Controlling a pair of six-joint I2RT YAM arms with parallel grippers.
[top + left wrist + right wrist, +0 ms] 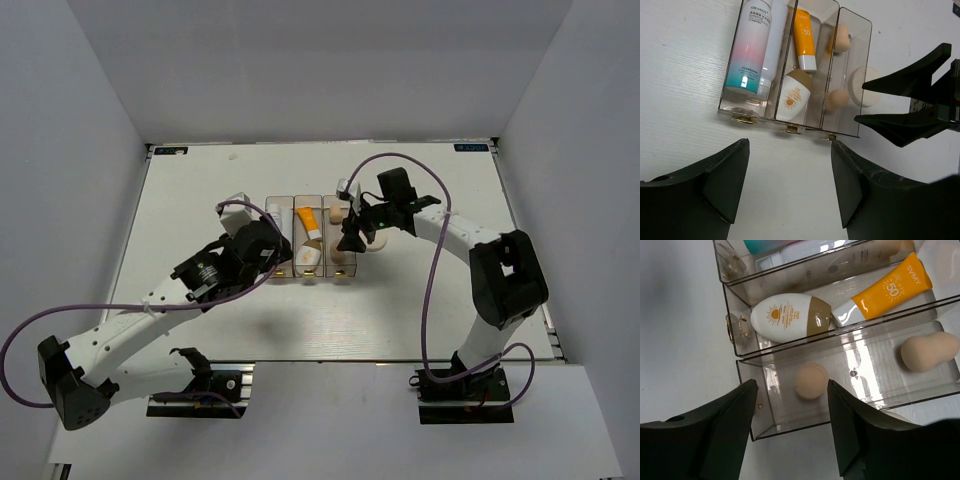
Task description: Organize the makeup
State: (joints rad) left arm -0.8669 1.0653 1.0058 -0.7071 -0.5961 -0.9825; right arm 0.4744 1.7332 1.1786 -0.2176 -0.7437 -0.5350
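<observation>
Three clear bins [850, 125] stand side by side. The left one holds the white bottle with pink band [747, 47] and the white tube [774, 37]. The middle one holds the orange tube [806, 37] and the white oval bottle [792, 95]. The right one holds two tan sponges [811, 381] [927, 352]. The cream puff [867, 97] lies on the table outside the right bin. My right gripper [790, 425] is open and empty over that bin's near end, its fingertips [875, 84] beside the puff. My left gripper [790, 185] is open and empty just before the bins.
The bins [310, 235] sit mid-table on the white board [200, 190]. Grey walls enclose the table on three sides. Both arms [470, 250] reach in towards the bins, with purple cables looping over them.
</observation>
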